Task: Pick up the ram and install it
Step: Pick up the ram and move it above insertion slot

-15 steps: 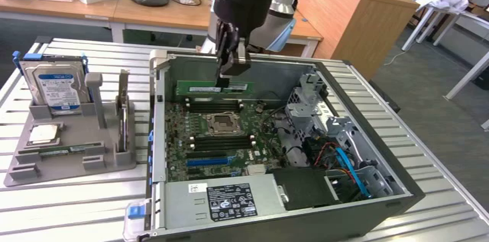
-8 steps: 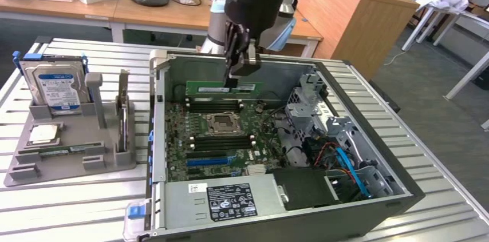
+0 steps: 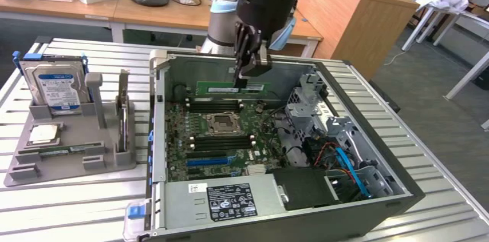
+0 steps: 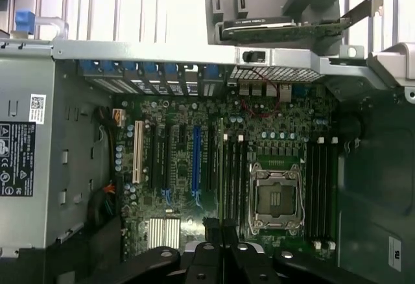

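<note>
The tool (image 3: 246,77) is pinched narrow on the ram (image 3: 229,88), gripping the green stick by its upper edge. The ram hangs level, long edge down, high over the open computer case (image 3: 382,213), above the area by the memory slots (image 3: 221,106) on the near side of the empty processor socket (image 3: 223,121). It touches no slot. The case covers the slatted surface (image 3: 68,207) from its middle toward the edge on the exterior view's right. Near the edge on the exterior view's left sits a grey holder (image 3: 68,167) carrying an upright hard drive (image 3: 52,88), a processor chip (image 3: 43,134) and a second ram stick (image 3: 65,150) lying flat. In the wrist view the tool's fingers (image 4: 204,258) meet over the motherboard (image 4: 168,187), beside the socket.
</note>
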Tool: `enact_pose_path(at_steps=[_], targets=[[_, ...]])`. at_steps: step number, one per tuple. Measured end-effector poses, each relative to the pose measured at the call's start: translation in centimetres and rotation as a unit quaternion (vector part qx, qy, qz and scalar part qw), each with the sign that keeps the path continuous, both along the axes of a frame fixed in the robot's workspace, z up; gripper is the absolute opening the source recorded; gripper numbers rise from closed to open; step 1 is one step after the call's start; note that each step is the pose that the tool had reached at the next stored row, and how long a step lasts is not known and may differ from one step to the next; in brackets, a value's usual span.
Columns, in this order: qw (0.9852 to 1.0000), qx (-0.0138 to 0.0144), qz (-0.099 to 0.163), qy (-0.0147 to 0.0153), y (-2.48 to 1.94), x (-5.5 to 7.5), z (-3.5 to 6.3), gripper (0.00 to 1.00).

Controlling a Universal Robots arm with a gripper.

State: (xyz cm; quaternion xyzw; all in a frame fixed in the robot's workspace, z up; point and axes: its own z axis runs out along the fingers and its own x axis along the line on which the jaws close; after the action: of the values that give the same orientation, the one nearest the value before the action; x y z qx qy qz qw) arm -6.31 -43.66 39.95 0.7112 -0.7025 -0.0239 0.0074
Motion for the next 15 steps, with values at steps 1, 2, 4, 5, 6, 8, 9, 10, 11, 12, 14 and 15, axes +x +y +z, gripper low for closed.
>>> enact_pose_path(at_steps=[1,2,4,5,6,8,9,10,11,12,14,15], targets=[[1.0,0.0,0.0,0.0,0.0,0.2,0.0,0.11],[1.0,0.0,0.0,0.0,0.0,0.4,0.0,0.11],[1.0,0.0,0.0,0.0,0.0,0.8,-0.01,0.11],[1.0,0.0,0.0,0.0,0.0,1.0,0.0,0.11],[1.0,0.0,0.0,0.0,0.0,1.2,0.0,0.11],[1.0,0.0,0.0,0.0,0.0,1.6,-0.01,0.11],[1.0,0.0,-0.001,0.0,0.0,1.8,-0.01,0.11],[1.0,0.0,-0.001,0.0,0.0,1.9,-0.01,0.11],[1.0,0.0,-0.001,0.0,0.0,2.1,-0.01,0.11],[1.0,0.0,-0.001,0.0,0.0,2.3,-0.01,0.11],[1.0,0.0,-0.001,0.0,0.0,2.6,-0.01,0.11],[1.0,0.0,-0.001,0.0,0.0,2.8,-0.01,0.11]])
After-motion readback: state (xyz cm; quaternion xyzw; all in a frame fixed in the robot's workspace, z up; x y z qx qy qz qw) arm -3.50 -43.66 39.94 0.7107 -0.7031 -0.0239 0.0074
